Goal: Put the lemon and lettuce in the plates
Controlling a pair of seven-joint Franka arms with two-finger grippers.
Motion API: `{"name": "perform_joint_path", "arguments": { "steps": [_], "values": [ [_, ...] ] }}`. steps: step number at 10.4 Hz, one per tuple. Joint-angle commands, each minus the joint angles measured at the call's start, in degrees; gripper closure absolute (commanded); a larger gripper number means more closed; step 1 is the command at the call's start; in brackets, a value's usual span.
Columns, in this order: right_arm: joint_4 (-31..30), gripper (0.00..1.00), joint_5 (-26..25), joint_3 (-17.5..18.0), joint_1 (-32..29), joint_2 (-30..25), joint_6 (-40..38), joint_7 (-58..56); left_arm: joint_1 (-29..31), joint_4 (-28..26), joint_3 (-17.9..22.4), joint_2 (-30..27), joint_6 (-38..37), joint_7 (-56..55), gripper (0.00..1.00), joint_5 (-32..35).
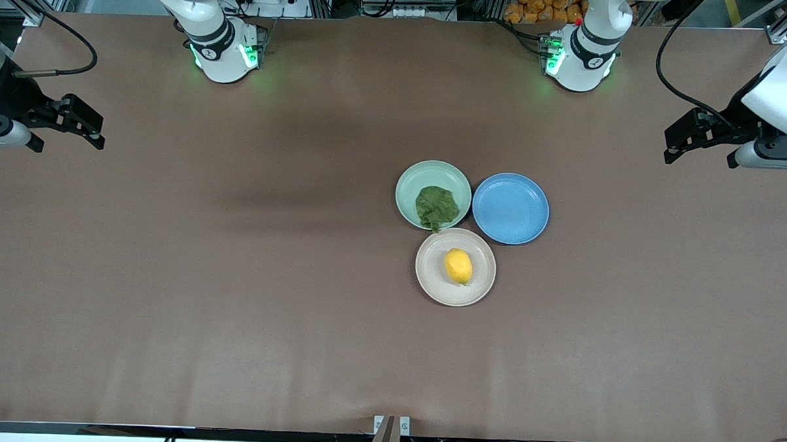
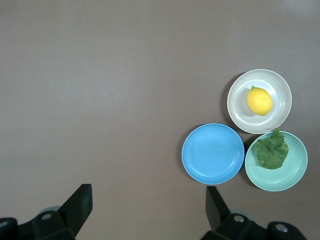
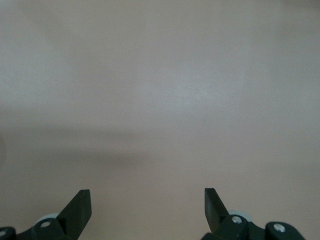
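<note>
The yellow lemon (image 1: 458, 266) lies in the beige-white plate (image 1: 430, 281), nearest the front camera. The dark green lettuce (image 1: 436, 207) lies in the pale mint green plate (image 1: 411, 182), its edge reaching that plate's rim. Both also show in the left wrist view: the lemon (image 2: 259, 100) in the beige-white plate (image 2: 240, 115), the lettuce (image 2: 271, 151) in the mint plate (image 2: 295, 175). My left gripper (image 1: 672, 149) is open and empty, up in the air at the left arm's end of the table. My right gripper (image 1: 92, 129) is open and empty at the right arm's end.
An empty blue plate (image 1: 510, 208) touches the mint plate, toward the left arm's end; it also shows in the left wrist view (image 2: 213, 153). The brown table (image 1: 234, 274) spreads bare around the plates. The arm bases (image 1: 226, 51) stand along its edge farthest from the front camera.
</note>
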Motion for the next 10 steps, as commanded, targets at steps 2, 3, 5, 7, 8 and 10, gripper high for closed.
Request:
{"name": "perform_joint_path", "arguments": {
  "steps": [2, 3, 5, 7, 8, 10],
  "values": [
    [-0.8, 0.0, -0.8, 0.2, -0.2, -1.5, -0.6, 0.2, -1.0, 1.5, 0.7, 1.5, 3.6, -2.4, 0.0, -0.8],
    [-0.6, 0.0, -0.7, 0.2, -0.2, -1.5, -0.5, 0.2, -1.1, 1.4, 0.7, 1.7, 3.6, -2.5, 0.0, -0.7],
    [-0.3, 0.0, -0.7, -0.2, -0.2, -1.5, -0.4, 0.2, -1.0, 1.1, 0.5, 1.3, 3.3, -2.2, 0.0, -0.7],
    [-0.2, 0.0, -0.7, -0.5, -0.2, -1.5, -0.1, 0.2, -0.9, 1.0, 0.5, 1.3, 3.2, -1.8, 0.0, -0.8],
    [0.0, 0.0, -0.7, -0.5, -0.1, -1.5, -0.1, 0.2, -0.9, 1.1, 0.5, 1.3, 3.1, -1.9, 0.0, -0.8],
    [0.0, 0.0, -0.7, -0.5, 0.2, -1.5, -0.1, 0.2, -1.0, 1.1, 0.5, 1.3, 2.4, -2.0, 0.0, -0.8]
  ]
}}
